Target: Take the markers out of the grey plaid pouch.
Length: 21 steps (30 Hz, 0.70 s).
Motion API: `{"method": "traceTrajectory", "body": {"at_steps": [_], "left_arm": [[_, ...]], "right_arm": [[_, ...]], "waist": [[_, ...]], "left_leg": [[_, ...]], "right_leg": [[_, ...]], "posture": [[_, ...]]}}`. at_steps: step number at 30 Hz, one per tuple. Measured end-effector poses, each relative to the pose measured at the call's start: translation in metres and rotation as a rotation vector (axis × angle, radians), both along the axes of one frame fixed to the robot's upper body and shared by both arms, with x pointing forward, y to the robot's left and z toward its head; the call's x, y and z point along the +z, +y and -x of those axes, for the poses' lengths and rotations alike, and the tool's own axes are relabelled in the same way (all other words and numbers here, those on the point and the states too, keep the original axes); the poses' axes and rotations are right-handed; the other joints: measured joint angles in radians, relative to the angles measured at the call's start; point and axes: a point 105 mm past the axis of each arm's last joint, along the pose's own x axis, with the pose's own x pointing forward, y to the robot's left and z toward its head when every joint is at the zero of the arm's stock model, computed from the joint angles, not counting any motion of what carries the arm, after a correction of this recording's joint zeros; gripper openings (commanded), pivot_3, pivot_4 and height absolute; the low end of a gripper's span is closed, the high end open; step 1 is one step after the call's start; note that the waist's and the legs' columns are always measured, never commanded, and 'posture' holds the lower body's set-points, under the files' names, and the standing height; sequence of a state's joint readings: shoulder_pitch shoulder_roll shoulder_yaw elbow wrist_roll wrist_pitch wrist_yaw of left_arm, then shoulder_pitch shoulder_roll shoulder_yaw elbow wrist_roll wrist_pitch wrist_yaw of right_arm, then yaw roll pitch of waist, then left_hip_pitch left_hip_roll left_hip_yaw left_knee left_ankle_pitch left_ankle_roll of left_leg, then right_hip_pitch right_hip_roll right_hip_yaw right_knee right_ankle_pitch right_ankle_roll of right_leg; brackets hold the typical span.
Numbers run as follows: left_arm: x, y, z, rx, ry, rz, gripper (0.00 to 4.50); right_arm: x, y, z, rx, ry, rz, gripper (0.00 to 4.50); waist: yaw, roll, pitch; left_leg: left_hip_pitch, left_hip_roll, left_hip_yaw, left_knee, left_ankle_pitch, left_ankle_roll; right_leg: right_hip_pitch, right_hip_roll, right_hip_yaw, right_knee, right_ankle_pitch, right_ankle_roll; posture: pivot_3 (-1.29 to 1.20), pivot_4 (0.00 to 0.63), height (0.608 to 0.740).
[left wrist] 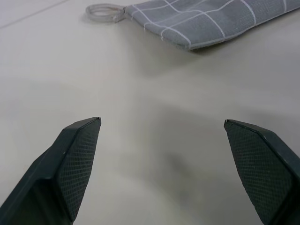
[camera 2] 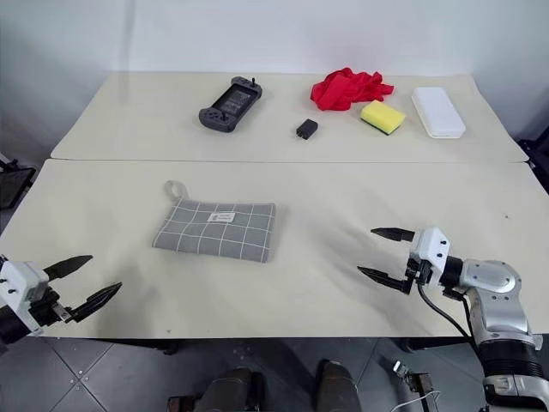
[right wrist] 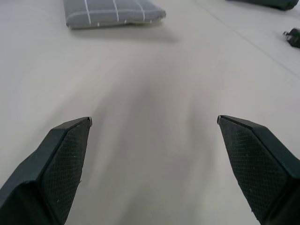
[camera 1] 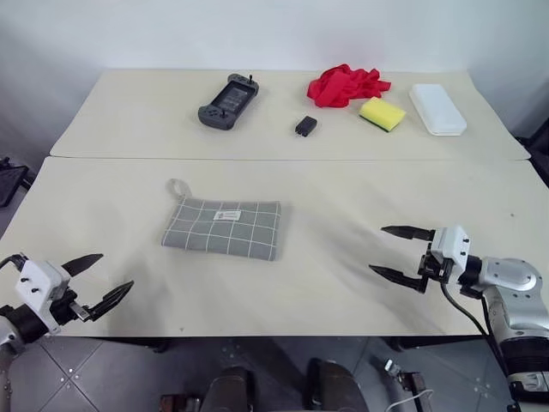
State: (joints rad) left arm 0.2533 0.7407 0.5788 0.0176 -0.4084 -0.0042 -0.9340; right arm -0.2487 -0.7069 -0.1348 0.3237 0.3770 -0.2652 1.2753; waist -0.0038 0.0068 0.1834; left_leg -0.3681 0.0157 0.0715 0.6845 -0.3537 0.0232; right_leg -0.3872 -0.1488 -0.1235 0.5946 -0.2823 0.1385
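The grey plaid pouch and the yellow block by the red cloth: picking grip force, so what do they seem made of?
Grey plaid pouch: looks like woven fabric, matte, with white grid lines, a sewn label and a soft corner loop. Yellow block: probably a foam sponge, matte yellow with a dark layer beneath, likely a scouring pad.

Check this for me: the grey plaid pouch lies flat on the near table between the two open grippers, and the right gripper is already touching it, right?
Not quite. The grey plaid pouch does lie flat on the near table between the open left gripper and right gripper, but the right gripper is not touching it. The left eye view shows bare table between them.
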Motion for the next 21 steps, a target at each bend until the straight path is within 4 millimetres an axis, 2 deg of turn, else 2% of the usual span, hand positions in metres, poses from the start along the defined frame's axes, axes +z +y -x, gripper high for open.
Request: {"method": "traceTrajectory", "body": {"at_steps": [4,8,10,13,16,18,20,21], "left_arm": [[0.0,-0.003,0.0,-0.022,0.022,0.036,4.48],[-0.007,-0.006,0.004,-0.01,0.217,0.226,4.5],[-0.002,-0.007,0.0,-0.002,0.317,0.381,4.5],[0.016,-0.014,-0.017,-0.015,0.354,0.61,4.5],[0.031,-0.02,-0.045,-0.024,0.41,0.751,4.5],[0.041,-0.03,-0.061,-0.051,0.442,0.778,4.5],[0.043,-0.035,-0.079,-0.031,0.478,0.785,4.5],[0.042,-0.037,-0.097,0.007,0.505,0.796,4.5]], "right_arm": [[0.001,0.001,0.0,0.006,0.001,-0.001,4.5],[0.008,0.015,0.001,0.043,0.03,-0.045,3.59],[0.015,0.034,0.002,0.092,0.042,-0.041,2.92],[0.025,0.068,-0.001,0.149,0.019,-0.025,1.91],[0.031,0.107,-0.014,0.171,0.005,-0.007,0.86],[0.036,0.133,-0.018,0.19,-0.022,-0.001,0.16],[0.039,0.15,-0.029,0.17,-0.045,0.01,0.08],[0.038,0.166,-0.04,0.145,-0.055,0.022,0.08]], "waist": [[0.001,0.0,0.0],[0.0,0.0,0.0],[-0.001,0.0,0.0],[-0.001,0.0,0.0],[0.003,-0.001,0.0],[0.002,-0.001,0.0],[0.0,-0.002,-0.001],[-0.003,-0.004,-0.002]], "left_leg": [[0.0,0.0,0.001,0.0,0.0,0.0],[-0.001,0.001,0.002,0.0,0.0,0.0],[-0.001,0.001,0.002,0.0,0.0,0.0],[0.0,0.0,0.002,0.001,0.001,-0.001],[-0.002,-0.001,0.001,0.003,0.003,-0.002],[-0.002,-0.002,0.001,0.003,0.003,-0.002],[-0.002,-0.006,0.002,0.003,0.003,-0.002],[-0.002,-0.006,0.003,0.004,0.003,-0.002]], "right_leg": [[-0.001,0.0,0.001,0.001,0.0,0.0],[-0.004,0.0,0.003,0.004,0.0,0.0],[-0.005,0.0,0.004,0.006,0.0,0.0],[-0.005,0.0,0.005,0.008,0.0,0.0],[-0.007,0.0,0.005,0.012,-0.001,-0.001],[-0.007,0.0,0.006,0.014,-0.001,-0.001],[-0.008,0.0,0.006,0.015,-0.001,-0.001],[-0.009,0.001,0.006,0.016,-0.001,-0.001]], "posture": [[0.0,0.15,0.74],[0.0,0.15,0.74],[0.0,0.15,0.74],[0.0,0.15,0.74],[0.0,0.15,0.74],[0.0,0.15,0.74],[0.0,0.15,0.74],[0.0,0.15,0.74]]}}
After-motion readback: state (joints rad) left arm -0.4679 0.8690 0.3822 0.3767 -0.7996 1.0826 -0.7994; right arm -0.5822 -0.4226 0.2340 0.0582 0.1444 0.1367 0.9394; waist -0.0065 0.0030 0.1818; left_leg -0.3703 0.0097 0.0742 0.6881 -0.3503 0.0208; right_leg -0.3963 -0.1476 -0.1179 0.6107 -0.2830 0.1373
